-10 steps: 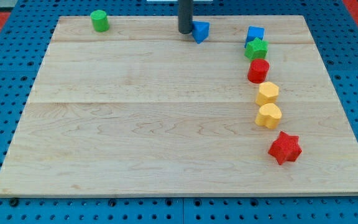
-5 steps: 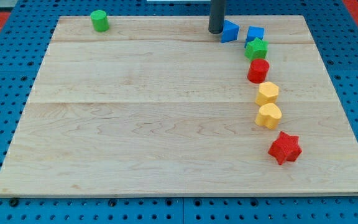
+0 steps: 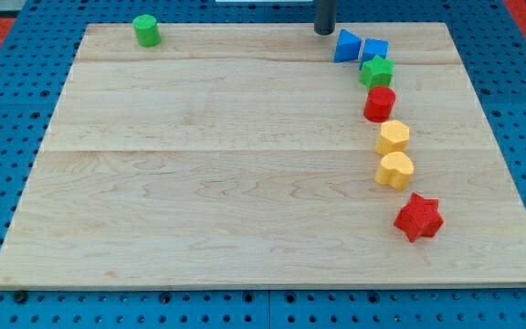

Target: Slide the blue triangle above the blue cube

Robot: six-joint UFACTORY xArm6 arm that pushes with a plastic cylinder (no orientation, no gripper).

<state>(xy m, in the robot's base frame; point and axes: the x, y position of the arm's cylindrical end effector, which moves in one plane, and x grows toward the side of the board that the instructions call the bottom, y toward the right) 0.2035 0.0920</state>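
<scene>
The blue triangle (image 3: 345, 47) lies near the board's top edge, touching the left side of the blue cube (image 3: 374, 49). My tip (image 3: 324, 32) is at the view's top, just up and left of the triangle, a small gap apart from it. The rod rises out of the view's top.
Below the cube runs a column: a green star (image 3: 376, 71), a red cylinder (image 3: 379, 104), a yellow hexagon (image 3: 393, 137), a yellow heart (image 3: 394, 170), a red star (image 3: 418, 217). A green cylinder (image 3: 146, 30) stands at the top left. The wooden board (image 3: 199, 183) sits on a blue pegboard.
My tip pushed the blue triangle rightward until it met the blue cube. The tip has then moved back and off the triangle.
</scene>
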